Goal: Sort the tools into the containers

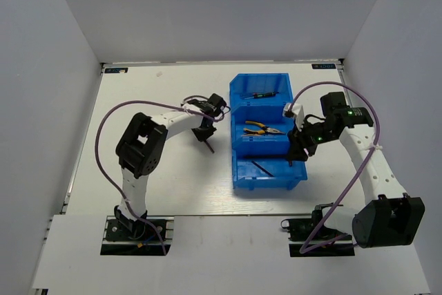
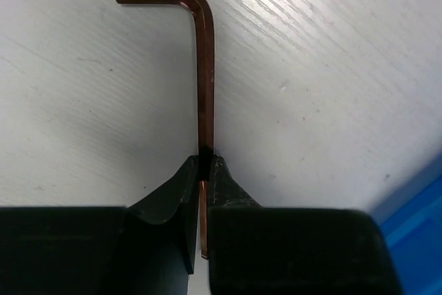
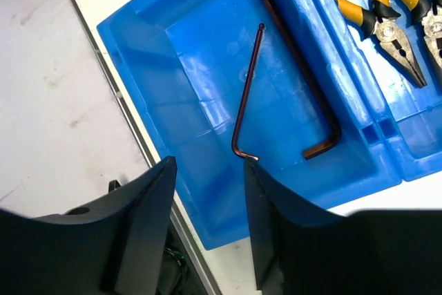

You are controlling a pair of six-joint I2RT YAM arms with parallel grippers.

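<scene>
Two claws differ: the left claw [image 2: 204,165] is clamped on a coppery L-shaped hex key [image 2: 204,67] against the grained white tabletop [image 2: 311,67], plain only from its wrist. The right claw [image 3: 208,170] stands apart above glossy blue containers [image 3: 138,39] holding two more hex keys [image 3: 245,94].

No text, brand, number or sign can be read in any view. Two small dark labels are seen on the far edge of the table [image 1: 152,170], both placed beyond the blue bins [image 1: 235,105]: one label [image 1: 115,70] is set well to the left of the bins, at the far left corner, and the other label [image 1: 322,66] is set just beyond the bins' far right corner. Light marks are carried on both, but they are too small to be made out as letters or figures.
</scene>
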